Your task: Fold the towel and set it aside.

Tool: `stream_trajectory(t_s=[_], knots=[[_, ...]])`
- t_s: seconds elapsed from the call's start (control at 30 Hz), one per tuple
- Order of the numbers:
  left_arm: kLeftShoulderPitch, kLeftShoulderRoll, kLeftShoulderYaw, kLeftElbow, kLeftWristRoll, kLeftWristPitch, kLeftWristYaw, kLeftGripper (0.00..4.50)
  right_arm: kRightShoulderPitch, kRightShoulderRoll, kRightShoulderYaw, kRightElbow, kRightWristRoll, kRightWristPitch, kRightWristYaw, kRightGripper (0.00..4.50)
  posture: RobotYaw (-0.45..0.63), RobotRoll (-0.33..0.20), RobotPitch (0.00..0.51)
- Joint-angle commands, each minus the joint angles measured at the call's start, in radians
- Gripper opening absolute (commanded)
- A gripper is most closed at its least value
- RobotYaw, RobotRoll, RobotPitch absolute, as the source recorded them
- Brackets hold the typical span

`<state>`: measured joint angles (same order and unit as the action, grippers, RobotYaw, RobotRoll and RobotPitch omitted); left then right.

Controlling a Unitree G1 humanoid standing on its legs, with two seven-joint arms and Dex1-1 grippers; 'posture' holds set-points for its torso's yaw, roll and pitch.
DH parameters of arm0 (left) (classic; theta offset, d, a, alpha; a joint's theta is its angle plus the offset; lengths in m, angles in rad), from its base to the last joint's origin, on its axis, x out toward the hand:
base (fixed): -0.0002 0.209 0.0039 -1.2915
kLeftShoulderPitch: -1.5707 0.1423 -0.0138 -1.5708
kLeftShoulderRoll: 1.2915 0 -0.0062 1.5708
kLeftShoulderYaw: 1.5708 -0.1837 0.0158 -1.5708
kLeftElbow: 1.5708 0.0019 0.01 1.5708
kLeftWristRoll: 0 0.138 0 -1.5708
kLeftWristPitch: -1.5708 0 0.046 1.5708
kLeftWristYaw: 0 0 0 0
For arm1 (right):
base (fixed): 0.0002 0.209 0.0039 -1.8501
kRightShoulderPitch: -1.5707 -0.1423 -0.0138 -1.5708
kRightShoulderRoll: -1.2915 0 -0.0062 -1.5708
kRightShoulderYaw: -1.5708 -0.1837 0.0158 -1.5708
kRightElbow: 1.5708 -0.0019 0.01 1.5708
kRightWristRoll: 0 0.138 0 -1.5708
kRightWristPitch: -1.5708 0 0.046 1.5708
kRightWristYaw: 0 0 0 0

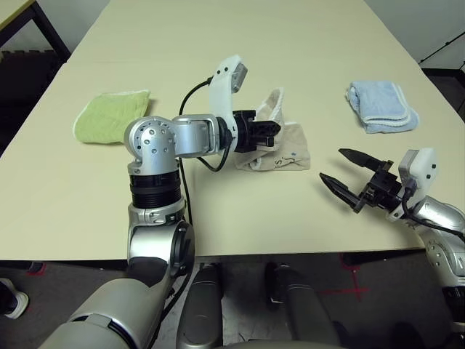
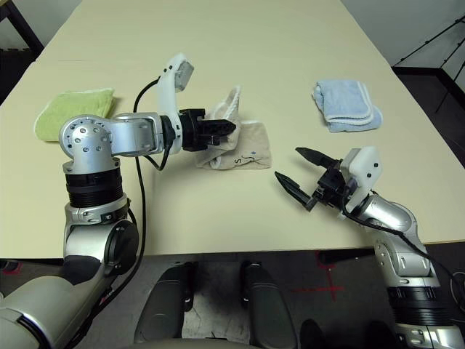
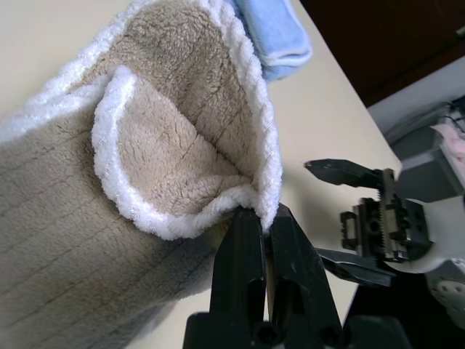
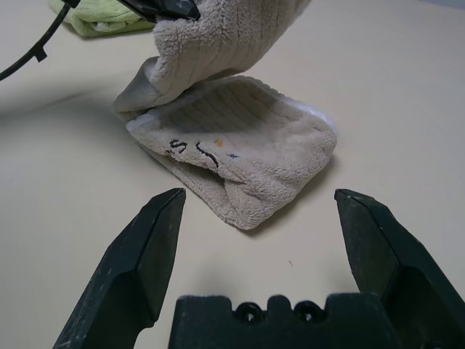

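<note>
Lying mid-counter [image 1: 218,36], nearer the front edge, the towel [image 1: 290,149] looks soft, light, floppy; its thick white trim suits pinching; the left end effector [image 1: 270,131] pinches that trim, lifting a flap; the right end effector [image 1: 347,173] is spread.

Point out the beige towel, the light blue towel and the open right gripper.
beige towel [image 1: 290,145], left eye view, flat lower layer.
light blue towel [image 1: 378,105], left eye view, middle of its folded top.
right gripper [image 1: 341,169], left eye view, gap between its spread fingertips.

Silver forearms end in white wrist housings. The left hand [image 1: 272,132] and right hand [image 1: 341,173] have black pointed fingers; a black cable loops beside the left elbow's screw-dotted disc.
</note>
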<state>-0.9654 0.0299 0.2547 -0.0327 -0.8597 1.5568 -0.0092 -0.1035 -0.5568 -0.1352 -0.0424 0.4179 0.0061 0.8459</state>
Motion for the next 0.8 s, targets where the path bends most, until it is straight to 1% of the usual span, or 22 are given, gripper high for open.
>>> stream_trajectory(t_s=[0.03,0.17,0.23,0.5,0.6,0.8], knots=[[0.009,-0.036,0.015,-0.042,0.018,0.048,0.002,0.03,0.019,-0.011,-0.024,-0.022,0.008,0.006,0.001,4.5,0.08,0.0,0.202],[0.02,-0.071,0.02,-0.061,0.025,0.058,0.011,0.03,0.013,-0.012,-0.021,-0.021,0.008,0.01,0.002,4.5,0.09,0.0,0.204],[0.033,-0.082,0.007,-0.068,0.045,0.055,0.01,0.03,0.011,-0.012,-0.02,-0.023,0.009,0.013,0.002,4.5,0.08,0.0,0.206],[0.057,-0.101,-0.045,-0.047,0.11,-0.001,-0.013,0.03,0.015,-0.015,-0.02,-0.033,0.01,0.022,0.002,4.5,0.08,0.0,0.208],[0.056,-0.108,-0.045,-0.043,0.121,-0.011,-0.019,0.73,0.021,-0.019,-0.024,-0.041,0.011,0.026,0.002,4.5,0.07,0.0,0.208],[0.052,-0.125,-0.022,-0.038,0.136,-0.01,-0.023,2.92,0.024,-0.021,-0.026,-0.047,0.011,0.032,0.002,4.5,0.07,0.0,0.208]])
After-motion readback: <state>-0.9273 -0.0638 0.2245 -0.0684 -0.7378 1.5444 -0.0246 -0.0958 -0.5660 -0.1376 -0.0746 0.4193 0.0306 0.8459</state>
